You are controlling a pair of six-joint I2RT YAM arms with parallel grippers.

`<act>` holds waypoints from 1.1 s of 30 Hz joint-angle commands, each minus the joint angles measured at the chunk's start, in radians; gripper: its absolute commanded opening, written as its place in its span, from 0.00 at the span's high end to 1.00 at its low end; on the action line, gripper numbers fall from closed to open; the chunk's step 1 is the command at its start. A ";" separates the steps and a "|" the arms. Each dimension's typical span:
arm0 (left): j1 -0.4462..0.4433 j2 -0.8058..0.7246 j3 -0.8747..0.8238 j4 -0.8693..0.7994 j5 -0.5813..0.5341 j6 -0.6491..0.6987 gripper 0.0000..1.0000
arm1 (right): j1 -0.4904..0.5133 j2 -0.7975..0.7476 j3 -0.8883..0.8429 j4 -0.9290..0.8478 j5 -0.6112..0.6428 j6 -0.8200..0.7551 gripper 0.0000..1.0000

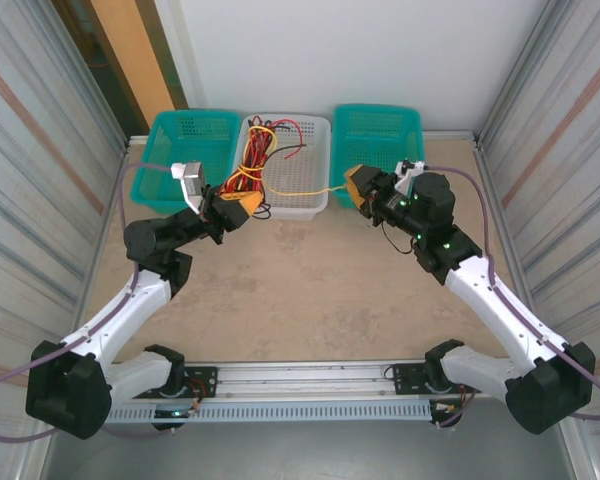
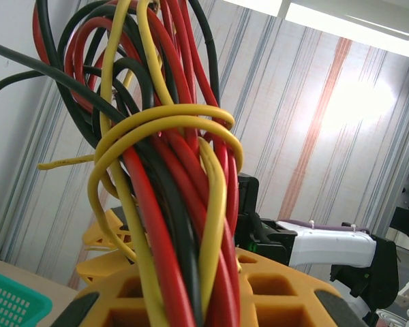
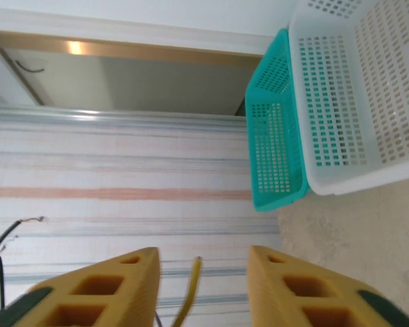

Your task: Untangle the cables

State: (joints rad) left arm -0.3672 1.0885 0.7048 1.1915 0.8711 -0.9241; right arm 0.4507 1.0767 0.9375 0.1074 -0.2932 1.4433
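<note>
left gripper (image 1: 242, 207) clamped tight on the red, black and yellow cable bundle (image 2: 170, 204), anchoring the knot just past its fingertips. right gripper (image 3: 203, 289) part open, yellow cable (image 3: 189, 293) end between its jaws, seemingly untouched, placed to tug that strand free.

Three mesh baskets sit side by side along the far edge of the beige table (image 1: 300, 300): the left teal basket (image 1: 165, 170), the white basket (image 1: 315, 165) and the right teal basket (image 1: 380, 135). Corrugated metal walls (image 1: 40, 150) flank the table.
</note>
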 commanded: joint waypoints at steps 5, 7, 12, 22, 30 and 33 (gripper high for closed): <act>-0.004 -0.005 0.002 0.079 -0.016 -0.007 1.00 | -0.006 -0.012 -0.018 0.048 -0.028 0.002 0.84; -0.004 -0.002 0.000 0.080 -0.016 -0.007 1.00 | -0.005 -0.017 -0.022 0.049 -0.029 0.001 0.91; -0.003 0.000 -0.010 0.082 -0.013 -0.007 1.00 | -0.024 -0.036 -0.031 0.043 -0.033 -0.005 1.00; -0.023 0.042 0.004 0.225 0.015 -0.136 1.00 | -0.160 0.009 -0.056 0.052 -0.143 -0.067 1.00; -0.272 0.019 0.140 -0.076 0.170 0.119 1.00 | -0.209 0.256 0.041 0.131 -0.286 -0.161 1.00; -0.294 0.031 0.162 -0.234 0.192 0.194 1.00 | -0.233 0.342 0.145 0.143 -0.336 -0.184 1.00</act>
State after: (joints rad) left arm -0.6472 1.1446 0.8040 1.0451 1.0019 -0.8707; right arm 0.2569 1.3636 0.9829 0.2089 -0.5915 1.3315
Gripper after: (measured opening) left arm 0.161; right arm 0.045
